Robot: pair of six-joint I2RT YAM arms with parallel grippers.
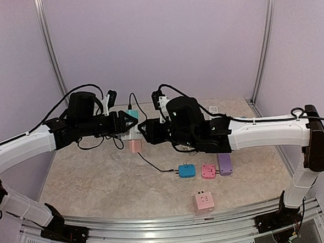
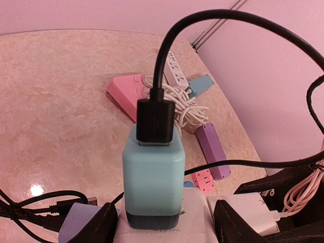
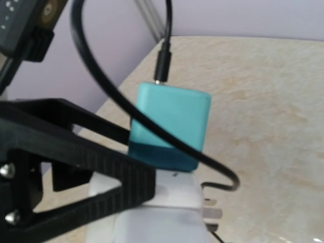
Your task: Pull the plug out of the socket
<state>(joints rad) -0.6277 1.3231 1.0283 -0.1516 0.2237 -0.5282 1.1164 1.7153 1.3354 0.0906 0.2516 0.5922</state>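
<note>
From above, the two arms meet over the middle of the pale stone-patterned table (image 1: 88, 181). The left gripper (image 1: 133, 123) and right gripper (image 1: 143, 131) close in from either side on a white plastic socket block (image 1: 130, 134), with the boxy teal plastic charger plug (image 1: 132, 113) standing on top of it. Loose blue, pink and purple adapters (image 1: 208, 171) lie well apart, nearer the arm bases.

The left wrist view shows the plug (image 2: 153, 174) upright and fully seated in the socket block (image 2: 195, 215), a black cable connector (image 2: 156, 121) pushed into its top. The left gripper (image 2: 167, 223) has its black fingers (image 2: 98, 225) set one each side of the block and seemingly pressed to it. I judge it clamped there as a brace, not on the plug.

In the right wrist view the plug (image 3: 169, 126) sits flush on the block (image 3: 152, 212), so the pull has not begun; the right gripper is working on the white charger at the block's side, not the teal body. The right gripper's own fingers are out of frame here and too crowded from above — but they most likely hold that white charger. The block's lower part is cut off.
</note>
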